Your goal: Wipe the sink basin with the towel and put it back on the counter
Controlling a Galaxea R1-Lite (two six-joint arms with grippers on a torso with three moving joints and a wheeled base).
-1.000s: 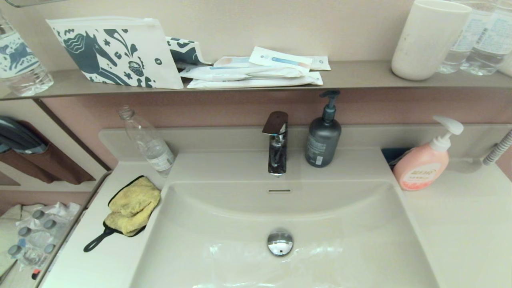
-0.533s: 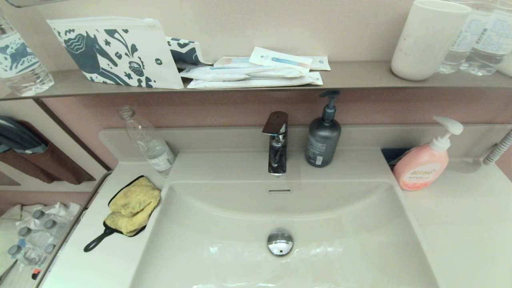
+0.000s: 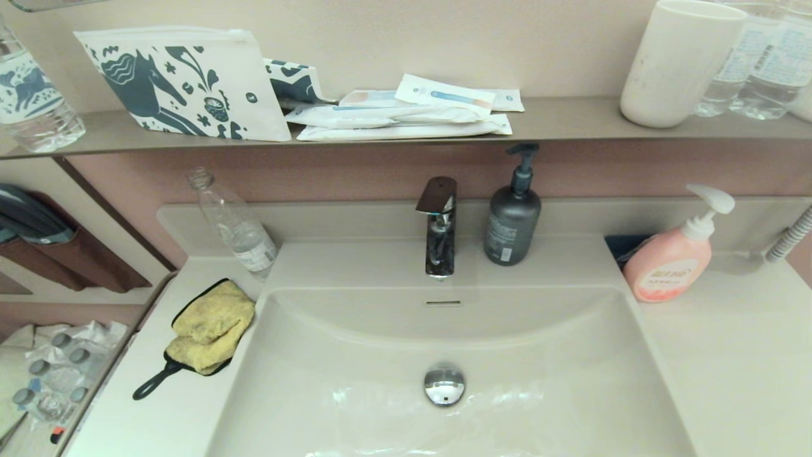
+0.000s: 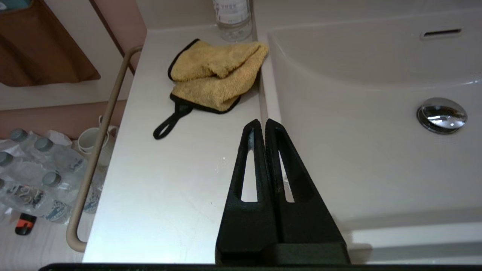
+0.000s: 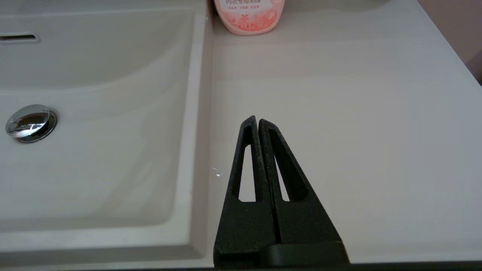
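From the head camera, the towel [image 3: 209, 327] lies crumpled on the worktop [image 3: 158, 412] left of the sink basin [image 3: 539, 374], whose near edge is cut off; neither arm shows. The left wrist camera shows the left pincer [image 4: 261, 122] closed and empty, near the towel. The right wrist camera shows the right pincer [image 5: 255, 120] closed above bare worktop, with the pink bottle [image 5: 248, 17] cropped.

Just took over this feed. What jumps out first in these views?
The mustard-yellow towel lies bunched on the counter at the left rim of the sink basin, beside a clear bottle. The chrome drain plug gleams mid-basin, and a pink soap bottle stands at the right. The left gripper and right gripper are shut and empty, near the counter's front.
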